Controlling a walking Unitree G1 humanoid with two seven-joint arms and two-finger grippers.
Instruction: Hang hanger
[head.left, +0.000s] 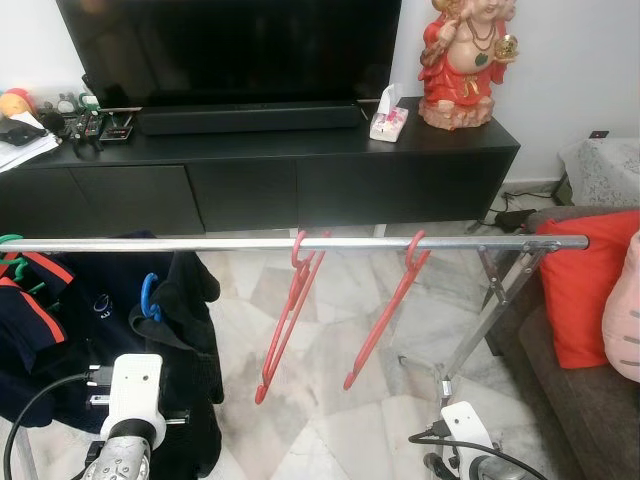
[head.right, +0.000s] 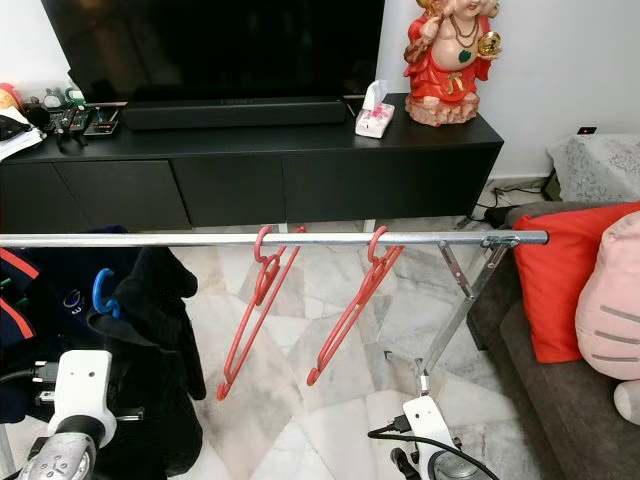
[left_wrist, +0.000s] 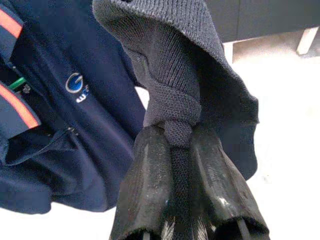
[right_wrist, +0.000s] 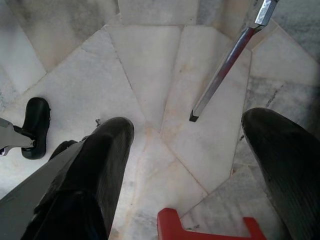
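While the silver rail (head.left: 300, 243) runs across the middle of the head frames, two red hangers are hooked on it near centre: left red hanger (head.left: 285, 322) and right red hanger (head.left: 388, 310), both dangling tilted, lower ends toward lower left, apart from each other.

Left third of frame: dark clothes, only the navy one hanging off the same rail. A navy shirt (head.left: 40, 320) with orange stripes sits at the far left on a green hanger hook (head.left: 10, 243). Beside it is a black knit garment (head.left: 190, 330) with a blue hanger hook (head.left: 148, 296) poking out just under the rail.

Left gripper (left_wrist: 180, 150): fingers pinched together on a fold of the black knit garment, fabric bunched right at the tips and running down between the pads. Navy shirt with its white logo is in the upper left of that wrist frame. Left wrist housing (head.left: 130, 395) is at the lower left of the head view, against the garment.

Right gripper (right_wrist: 187, 150): fingers spread wide, nothing between them, pointing down at the marble floor (right_wrist: 150, 65). A rack leg (right_wrist: 227, 65) crosses the upper right of that frame, a bit of red plastic (right_wrist: 210, 227) is at the bottom edge. Can't tell what that red piece belongs to. Right wrist (head.left: 465, 425) is low at bottom right of the head view, below the rail.

Background, top of frame: black TV cabinet (head.left: 300, 170), TV (head.left: 230, 45), tissue box (head.left: 388, 118), red figurine (head.left: 465, 60). Red cushion (head.left: 590, 285) on the sofa at the right edge.
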